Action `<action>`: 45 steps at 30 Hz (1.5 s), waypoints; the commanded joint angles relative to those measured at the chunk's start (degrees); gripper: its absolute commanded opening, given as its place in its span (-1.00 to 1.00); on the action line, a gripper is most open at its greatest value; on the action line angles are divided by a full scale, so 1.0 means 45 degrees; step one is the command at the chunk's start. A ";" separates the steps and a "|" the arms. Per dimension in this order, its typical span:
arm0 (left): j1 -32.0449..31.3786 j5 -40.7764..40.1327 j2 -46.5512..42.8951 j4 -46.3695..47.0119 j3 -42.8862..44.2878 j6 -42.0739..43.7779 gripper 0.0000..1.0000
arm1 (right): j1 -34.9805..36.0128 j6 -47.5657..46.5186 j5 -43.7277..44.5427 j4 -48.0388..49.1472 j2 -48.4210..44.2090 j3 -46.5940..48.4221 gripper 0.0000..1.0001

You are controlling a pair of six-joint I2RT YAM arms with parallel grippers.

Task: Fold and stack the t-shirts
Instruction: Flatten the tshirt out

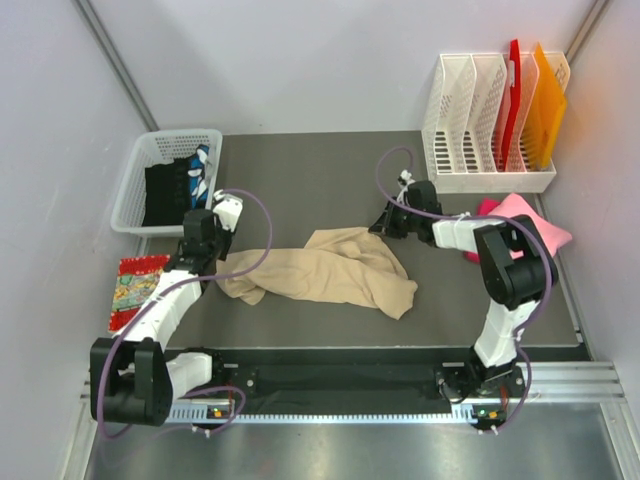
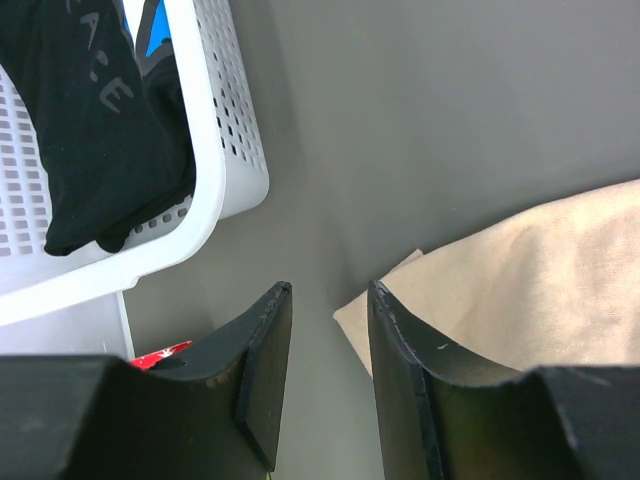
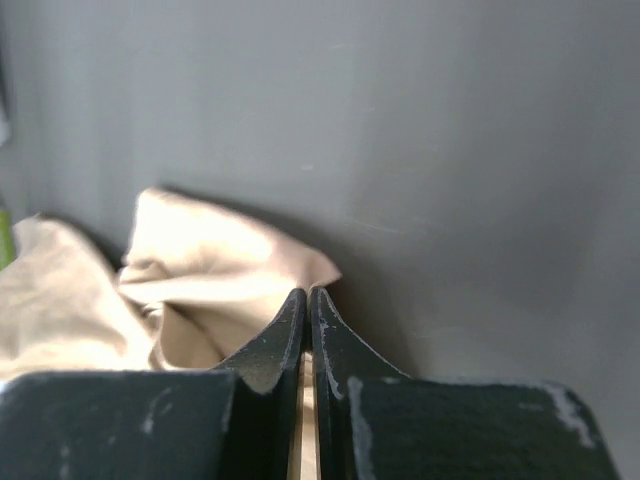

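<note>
A crumpled beige t-shirt (image 1: 330, 268) lies across the middle of the dark grey mat (image 1: 310, 170). My left gripper (image 1: 205, 262) is open and empty, low over the mat just left of the shirt's left corner (image 2: 520, 270); its jaws (image 2: 328, 290) frame mat and the tip of that corner. My right gripper (image 1: 385, 222) is shut on the shirt's upper right edge; in the right wrist view (image 3: 308, 292) a thin strip of beige cloth (image 3: 200, 250) shows between the closed jaws. A pink t-shirt (image 1: 520, 215) lies at the right, partly behind the right arm.
A white basket (image 1: 165, 180) with dark t-shirts (image 2: 90, 130) stands at the back left, close to my left gripper. A white file rack (image 1: 490, 115) with red and orange folders stands back right. A red patterned item (image 1: 135, 285) lies at the mat's left edge.
</note>
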 commanded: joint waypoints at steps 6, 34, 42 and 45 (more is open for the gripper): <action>0.0066 0.0404 0.0215 0.0074 0.0103 0.0010 -0.10 | -0.0698 -0.1929 0.6139 -0.3260 -0.3671 0.1219 -1.00; -0.1828 0.1636 0.5897 0.0737 0.2953 -0.2274 0.04 | -0.0327 -0.2164 0.6524 -0.2739 -0.3599 0.0302 -1.00; -0.1828 0.1889 0.6721 -0.0237 0.4536 -0.2121 -0.10 | -0.0209 -0.2262 0.6446 -0.2680 -0.3423 0.0283 -1.00; -0.1828 0.1558 0.5999 -0.0259 0.4207 -0.1612 -0.16 | -0.0209 -0.2262 0.6387 -0.2680 -0.3423 0.0341 -1.00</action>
